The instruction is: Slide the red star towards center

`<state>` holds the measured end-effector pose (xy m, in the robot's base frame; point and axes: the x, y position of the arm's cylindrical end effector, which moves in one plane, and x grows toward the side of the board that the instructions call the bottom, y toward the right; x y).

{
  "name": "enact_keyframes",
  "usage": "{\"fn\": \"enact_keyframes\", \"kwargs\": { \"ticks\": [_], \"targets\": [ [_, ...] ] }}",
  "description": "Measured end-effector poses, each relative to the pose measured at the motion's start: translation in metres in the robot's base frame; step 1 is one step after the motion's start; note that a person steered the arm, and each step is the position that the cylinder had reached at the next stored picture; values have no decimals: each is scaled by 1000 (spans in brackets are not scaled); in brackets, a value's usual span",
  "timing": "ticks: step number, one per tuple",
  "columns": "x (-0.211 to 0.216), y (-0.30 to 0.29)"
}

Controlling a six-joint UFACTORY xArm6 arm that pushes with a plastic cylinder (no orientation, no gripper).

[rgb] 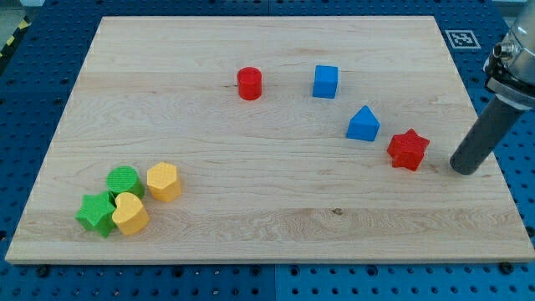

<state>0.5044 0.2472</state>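
The red star lies on the wooden board at the view's right, below and right of the blue triangular block. My tip rests on the board to the right of the red star, a short gap away, not touching it. The rod rises toward the view's upper right.
A blue cube and a red cylinder sit near the view's top middle. At the lower left cluster a green cylinder, a green star, a yellow heart and a yellow hexagonal block.
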Motion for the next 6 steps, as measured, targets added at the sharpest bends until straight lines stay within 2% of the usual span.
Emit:
{"fn": "enact_keyframes", "kwargs": {
  "ticks": [2, 4, 6],
  "targets": [
    [-15, -30],
    [-15, -96],
    [-15, -114]
  ]
}}
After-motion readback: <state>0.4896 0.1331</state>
